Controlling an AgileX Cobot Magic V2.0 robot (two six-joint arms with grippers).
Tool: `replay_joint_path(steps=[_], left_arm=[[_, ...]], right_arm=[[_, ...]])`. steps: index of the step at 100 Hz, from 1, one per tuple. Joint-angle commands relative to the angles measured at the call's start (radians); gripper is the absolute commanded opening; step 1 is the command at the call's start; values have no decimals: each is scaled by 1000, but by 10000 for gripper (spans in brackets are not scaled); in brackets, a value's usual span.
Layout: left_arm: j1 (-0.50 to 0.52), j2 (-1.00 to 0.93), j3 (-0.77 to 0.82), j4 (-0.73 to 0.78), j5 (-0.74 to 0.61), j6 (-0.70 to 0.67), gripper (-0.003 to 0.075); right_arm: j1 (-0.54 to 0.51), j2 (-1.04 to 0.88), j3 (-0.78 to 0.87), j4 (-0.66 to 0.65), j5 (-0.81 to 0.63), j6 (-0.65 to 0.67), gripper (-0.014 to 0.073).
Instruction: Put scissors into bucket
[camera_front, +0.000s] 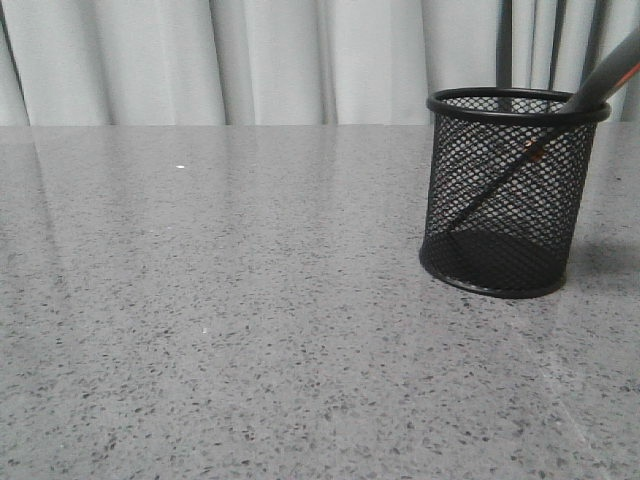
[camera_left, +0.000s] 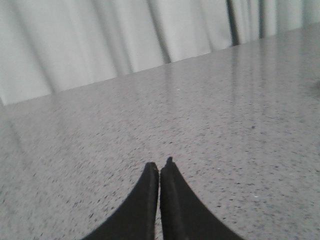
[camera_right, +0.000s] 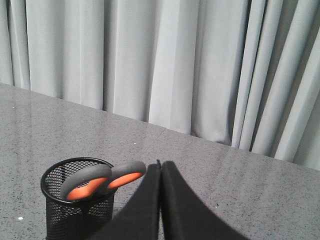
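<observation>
Scissors (camera_right: 102, 182): in the mesh bucket (camera_front: 510, 195) at the counter's (camera_front: 250, 330) right, blades down, handles leaning over the rim. Task looks complete. Left claw (camera_left: 159, 170) and right claw (camera_right: 160, 167): both pressed together, empty, clear of the bucket.

- The bucket (camera_front: 510, 190) stands upright on the grey speckled table (camera_front: 230, 330), at the right.
- The scissors (camera_front: 560, 125) lean inside it, blades down, a grey handle over the rim.
- Pale curtains (camera_front: 250, 60) hang behind.
</observation>
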Motion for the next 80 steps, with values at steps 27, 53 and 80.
replay_joint_path(steps=[27, 53, 80], left_arm=[[372, -22, 56, -169, 64, -16, -20], [393, -27, 56, -166, 110, -19, -20], [393, -27, 56, -166, 110, -19, -20]], right_arm=[[-2, 11, -23, -19, -84, -6, -50], [-2, 11, -23, -19, -84, -6, -50], [-2, 11, -23, -19, -84, -6, -50]])
